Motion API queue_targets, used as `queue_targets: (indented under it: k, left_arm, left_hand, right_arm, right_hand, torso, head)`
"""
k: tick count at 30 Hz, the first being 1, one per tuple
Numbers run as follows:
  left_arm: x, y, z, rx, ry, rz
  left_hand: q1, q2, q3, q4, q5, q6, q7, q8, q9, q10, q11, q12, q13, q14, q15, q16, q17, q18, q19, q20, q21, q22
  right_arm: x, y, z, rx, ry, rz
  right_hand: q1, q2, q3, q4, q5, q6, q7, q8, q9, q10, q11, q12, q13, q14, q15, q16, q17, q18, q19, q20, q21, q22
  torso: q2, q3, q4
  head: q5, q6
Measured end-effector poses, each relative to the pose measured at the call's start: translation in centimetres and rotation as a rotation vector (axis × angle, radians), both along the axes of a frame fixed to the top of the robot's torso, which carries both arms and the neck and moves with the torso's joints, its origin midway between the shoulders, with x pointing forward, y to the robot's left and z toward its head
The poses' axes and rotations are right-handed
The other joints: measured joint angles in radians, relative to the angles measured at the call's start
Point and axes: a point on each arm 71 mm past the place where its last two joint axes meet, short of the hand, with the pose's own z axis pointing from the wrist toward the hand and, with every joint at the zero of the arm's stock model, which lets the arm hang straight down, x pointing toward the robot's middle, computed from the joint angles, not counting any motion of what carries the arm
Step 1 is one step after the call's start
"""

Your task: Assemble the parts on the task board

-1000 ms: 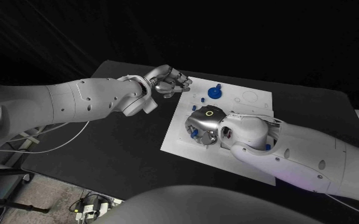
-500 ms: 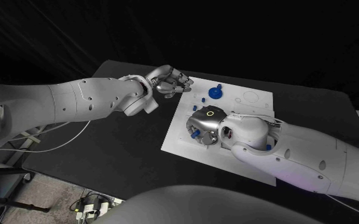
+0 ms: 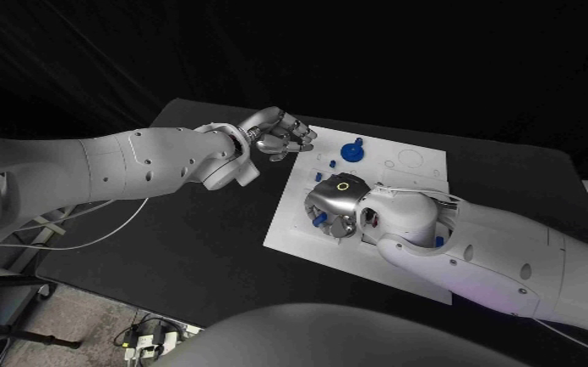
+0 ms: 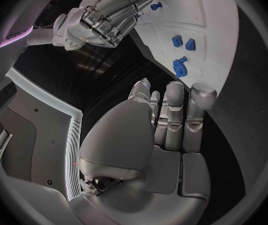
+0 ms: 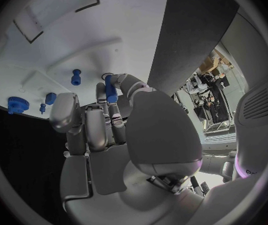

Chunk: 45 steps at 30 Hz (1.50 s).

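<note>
Task board (image 3: 410, 182) is what you see in the middle of the black table (image 3: 183, 239) — a white plate, lying a little turned, with its far corner toward the upper right of the head view. Your right arm (image 3: 490, 252) comes across the near part of the board, and the right hand (image 3: 337, 207) is bent down over the board's left half. In the right wrist view this hand pinches a slim blue part (image 5: 109, 88) between the thumb and a finger, while the other fingers are curled in beside it. Your left hand (image 3: 279, 135) is above the table just beside the board's far left corner; its fingers are curled in together and you can see nothing inside them. On the far part of the board stands a round blue gear (image 3: 353, 151) with a small knob on top. Near it lie some smaller blue parts (image 4: 183, 43) — two blocky ones side by side, and a little spool-shaped piece (image 5: 76, 77) apart from them.
</note>
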Motion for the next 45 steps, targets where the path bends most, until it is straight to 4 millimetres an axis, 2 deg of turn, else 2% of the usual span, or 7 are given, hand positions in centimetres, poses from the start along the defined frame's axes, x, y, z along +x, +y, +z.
queue_targets:
  k: [5,16,22,30,37,43,45]
  left_arm:
    - [0.0,0.0,0.0,0.001,0.002,0.0]
    - [0.0,0.0,0.0,0.002,0.004,0.0]
    - [0.0,0.0,-0.1,0.002,0.006,0.0]
    - [0.0,-0.1,-0.1,0.003,0.007,-0.001]
    - [0.1,0.0,-0.1,0.004,0.009,0.001]
    - [0.0,0.2,-0.1,0.006,0.011,0.005]
    - [0.0,0.2,-0.1,0.006,0.011,0.006]
  left_hand:
    - [0.004,0.004,0.0,0.0,0.0,0.0,0.0,0.0,-0.001,0.005,0.006,0.008,0.0,0.0,0.0,0.0,0.0,0.0,-0.004,0.004,0.0,0.0]
    - [0.004,0.004,0.0,0.0,0.0,0.0,0.0,0.0,-0.001,0.005,0.005,0.008,0.0,0.0,0.0,0.0,0.0,0.0,-0.004,0.004,0.0,0.0]
    - [0.004,0.004,0.0,0.0,0.0,0.0,0.0,0.0,-0.001,0.005,0.005,0.008,0.0,0.0,0.0,0.0,0.0,0.0,-0.004,0.004,0.0,0.0]
    - [0.004,0.004,0.0,0.0,0.0,0.0,0.0,0.0,-0.001,0.005,0.005,0.012,0.0,0.0,0.0,0.0,0.0,0.0,-0.004,0.004,0.0,0.0]
    - [0.001,0.007,0.0,0.0,0.0,0.0,0.0,0.0,-0.001,0.005,0.005,0.012,0.0,0.0,0.0,0.0,0.0,0.0,-0.004,0.004,0.0,0.0]
    - [0.0,0.008,0.0,0.0,0.0,0.0,0.0,0.0,-0.001,0.005,0.005,0.012,0.0,0.0,0.0,0.0,0.0,0.0,-0.004,0.004,0.0,0.0]
    - [0.003,0.011,0.0,0.0,0.0,0.0,0.0,0.0,-0.001,0.005,0.005,0.012,0.0,0.0,0.0,0.0,0.0,0.0,-0.004,0.004,-0.005,0.0]
  right_arm:
    - [0.0,0.1,0.0,-0.001,0.0,0.002]
    - [-0.3,0.4,-0.1,-0.008,0.009,0.013]
    - [-0.5,0.6,-0.1,-0.027,0.018,0.021]
    - [-0.5,0.8,-0.1,-0.05,0.023,0.022]
    - [-0.5,0.7,0.0,-0.059,0.015,0.02]
    - [-0.1,0.3,0.9,-0.058,-0.007,0.016]
    - [0.0,0.1,1.3,-0.055,-0.016,0.016]
  right_hand:
    - [0.0,0.0,0.013,-0.013,0.009,0.0,0.0,-0.013,-0.007,-0.001,0.001,0.008,0.015,-0.004,-0.004,-0.003,-0.001,0.0,-0.004,-0.004,0.0,0.0]
    - [-0.033,-0.006,0.054,-0.054,0.084,0.031,0.001,-0.105,-0.105,-0.009,-0.009,0.038,0.066,-0.011,-0.011,-0.008,-0.01,0.0,-0.015,-0.015,0.0,0.0]
    - [-0.037,-0.003,0.065,-0.065,0.09,0.035,0.005,-0.133,-0.135,-0.018,-0.007,0.038,0.077,-0.02,-0.009,-0.019,-0.024,0.0,-0.031,-0.013,-0.009,0.0]
    - [-0.037,-0.003,0.069,-0.069,0.09,0.041,0.006,-0.138,-0.149,-0.02,-0.005,0.038,0.077,-0.027,-0.009,-0.025,-0.035,0.0,-0.043,-0.011,-0.02,0.0]
    - [-0.047,0.007,0.069,-0.069,0.09,0.066,0.0,-0.141,-0.164,-0.02,-0.005,0.038,0.084,-0.031,-0.005,-0.025,-0.036,0.0,-0.047,-0.007,-0.02,0.0]
    - [-0.059,0.012,0.069,-0.069,0.069,0.078,-0.006,-0.146,-0.172,-0.02,-0.006,0.041,0.089,-0.031,-0.005,-0.025,-0.03,0.0,-0.047,-0.007,-0.02,-0.001]
    - [-0.063,0.016,0.061,-0.07,0.053,0.095,-0.013,-0.15,-0.176,-0.01,-0.015,0.053,0.095,-0.03,-0.006,-0.025,-0.025,0.0,-0.047,-0.007,-0.017,-0.001]
  torso:
    - [0.0,0.0,0.0001]
    - [0.0,-0.0002,0.0002]
    - [0.0,-0.0006,0.0005]
    - [0.0,-0.001,0.0009]
    - [0.0,-0.0012,0.0011]
    - [0.0,-0.0007,0.0015]
    - [0.0,-0.0007,0.0012]
  head:
    - [0.001,0.0]
    - [0.005,0.0]
    - [0.005,0.0]
    - [0.008,0.0]
    - [0.011,0.0]
    - [0.018,0.0]
    - [0.02,0.0]
